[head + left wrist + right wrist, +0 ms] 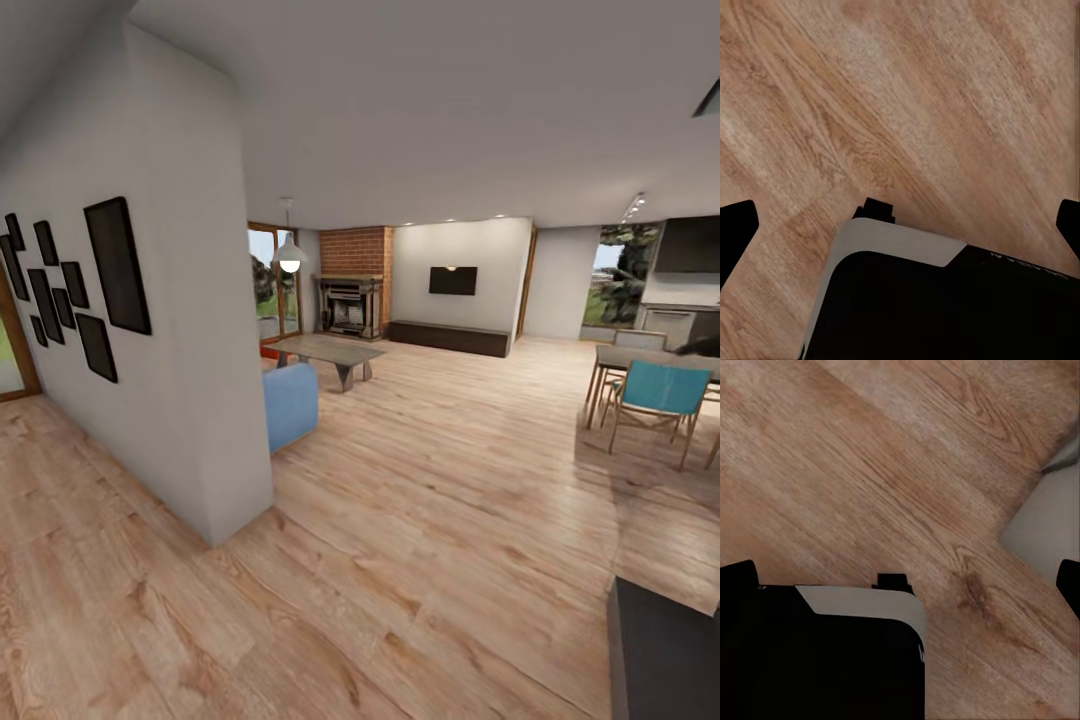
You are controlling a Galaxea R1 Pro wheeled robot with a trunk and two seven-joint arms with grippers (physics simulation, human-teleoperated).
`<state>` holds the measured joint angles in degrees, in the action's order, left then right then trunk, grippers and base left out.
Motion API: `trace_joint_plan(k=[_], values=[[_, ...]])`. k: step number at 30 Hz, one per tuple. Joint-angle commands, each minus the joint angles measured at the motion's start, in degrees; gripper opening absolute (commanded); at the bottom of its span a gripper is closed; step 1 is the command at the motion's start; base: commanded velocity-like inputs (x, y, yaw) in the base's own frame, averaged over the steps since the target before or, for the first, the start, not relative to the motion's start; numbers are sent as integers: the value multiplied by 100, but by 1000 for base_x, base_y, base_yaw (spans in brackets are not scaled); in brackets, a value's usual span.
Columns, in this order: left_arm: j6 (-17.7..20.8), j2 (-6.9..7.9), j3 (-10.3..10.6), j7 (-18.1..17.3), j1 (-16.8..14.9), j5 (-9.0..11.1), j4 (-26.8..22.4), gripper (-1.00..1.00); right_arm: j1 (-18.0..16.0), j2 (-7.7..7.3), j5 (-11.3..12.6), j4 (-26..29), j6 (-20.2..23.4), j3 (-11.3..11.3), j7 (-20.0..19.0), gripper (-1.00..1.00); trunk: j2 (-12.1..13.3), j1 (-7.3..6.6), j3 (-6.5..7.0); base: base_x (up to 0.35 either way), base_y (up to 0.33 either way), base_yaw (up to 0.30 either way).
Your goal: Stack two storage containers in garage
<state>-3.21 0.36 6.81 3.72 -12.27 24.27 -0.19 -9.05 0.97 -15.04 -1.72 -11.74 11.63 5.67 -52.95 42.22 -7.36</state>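
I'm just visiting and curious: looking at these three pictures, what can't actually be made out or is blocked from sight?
- Blue sofa, head view: mostly hidden behind the white partition wall.
- Small red-orange patch by the coffee table, head view: too small and cut off by the wall to identify.
- Dining table, head view: cut off by the picture's edge.
- Both wrist views: the wood floor is partly covered by the robot's dark base.

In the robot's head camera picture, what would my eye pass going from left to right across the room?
Black picture frames on the white wall → blue sofa → coffee table → fireplace → wall-mounted TV → teal dining chair.
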Motion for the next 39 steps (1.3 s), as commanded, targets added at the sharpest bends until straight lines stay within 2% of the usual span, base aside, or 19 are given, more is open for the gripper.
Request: trace_joint_plan(k=[1,12,22,39], values=[[-13,-1,49,15,-4,43,1,100,-9,0,-61,-18,-30,48,30,100,-5,4,-8,322,0,0],[-21,-5,50,15,-4,43,1,100,-8,8,-71,-16,-30,29,38,100,-5,4,-8,322,0,-67],[-29,-9,49,15,-4,43,1,100,-8,9,-113,-13,-30,8,-25,100,-5,4,-8,321,72,-272],[-30,-9,49,15,-4,43,1,100,-6,7,-132,-13,-30,-3,-48,100,-5,4,-8,311,182,-287]])
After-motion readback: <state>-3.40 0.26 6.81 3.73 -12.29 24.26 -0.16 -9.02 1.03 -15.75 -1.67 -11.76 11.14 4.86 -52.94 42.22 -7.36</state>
